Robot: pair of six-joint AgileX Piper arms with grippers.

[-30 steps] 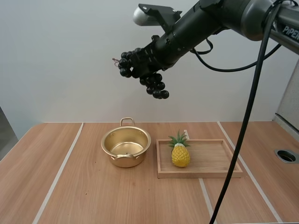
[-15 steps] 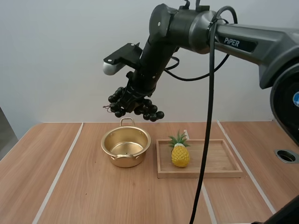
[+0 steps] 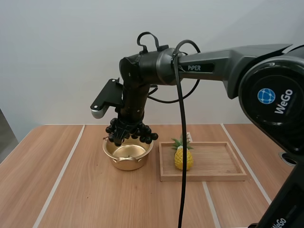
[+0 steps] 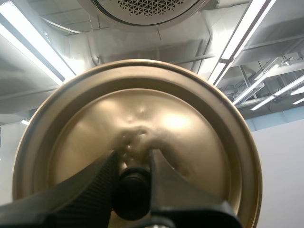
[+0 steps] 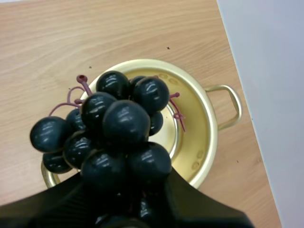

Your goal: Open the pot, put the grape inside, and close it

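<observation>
The right gripper is now hanging just over the open pot, having come down from high above the table within the last second, and it is clamping the bunch of grapes by the upper part. In the right wrist view its fingers are closing around the dark grapes, which are dangling directly above the golden pot, not yet resting inside it. I judge the placing step to be nearly done: what is remaining is a short lowering and a release.

The left gripper is pinching the black knob of the lid, holding the lid up and away from the pot, so closing is waiting on the grapes going in.

The pot is sitting on the wooden table, left of a wooden tray that is carrying a toy pineapple. The two are standing just beside each other, while the near and left parts of the table are lying bare, giving room for the lid's return.
</observation>
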